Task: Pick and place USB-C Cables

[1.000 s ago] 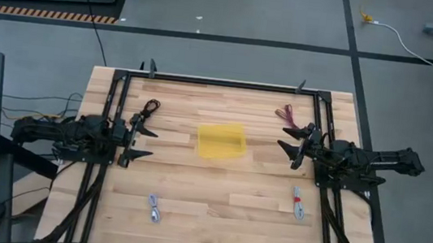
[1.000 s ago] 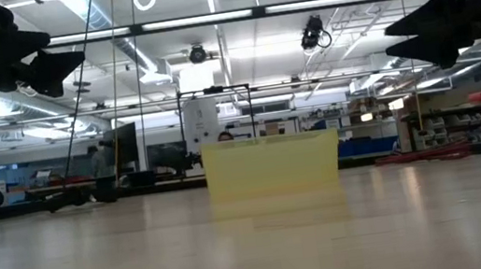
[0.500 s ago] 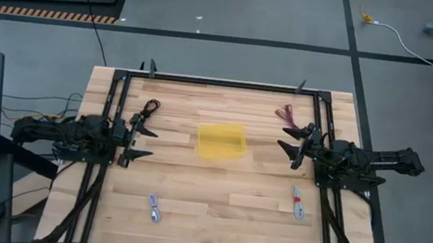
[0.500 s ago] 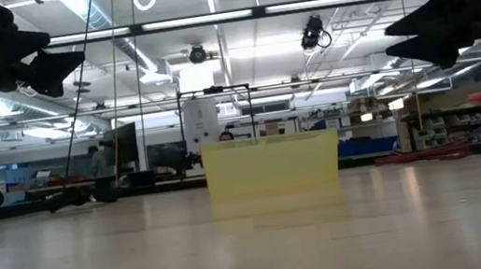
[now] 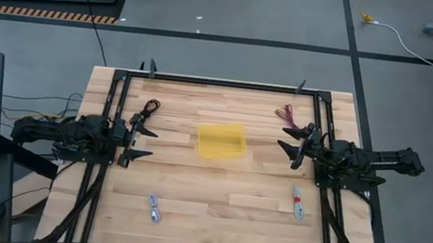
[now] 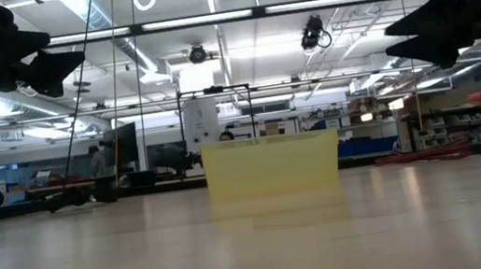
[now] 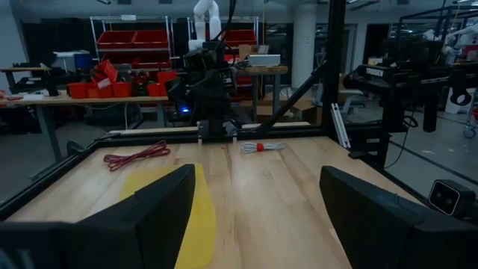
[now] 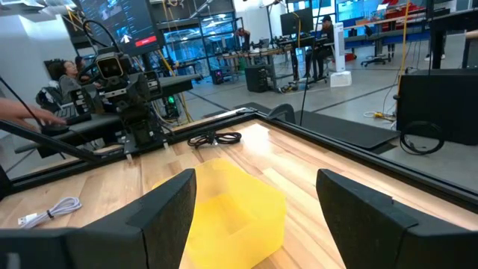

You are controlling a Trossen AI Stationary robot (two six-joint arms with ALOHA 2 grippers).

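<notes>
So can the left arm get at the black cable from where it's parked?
Probably yes. The black cable lies on bare wood just beyond the open left claw, with nothing between them; the yellow bin sits off to the side.

Both hands — left [image 5: 140, 136], right [image 5: 291, 142] — hover, fingers spread.
</notes>
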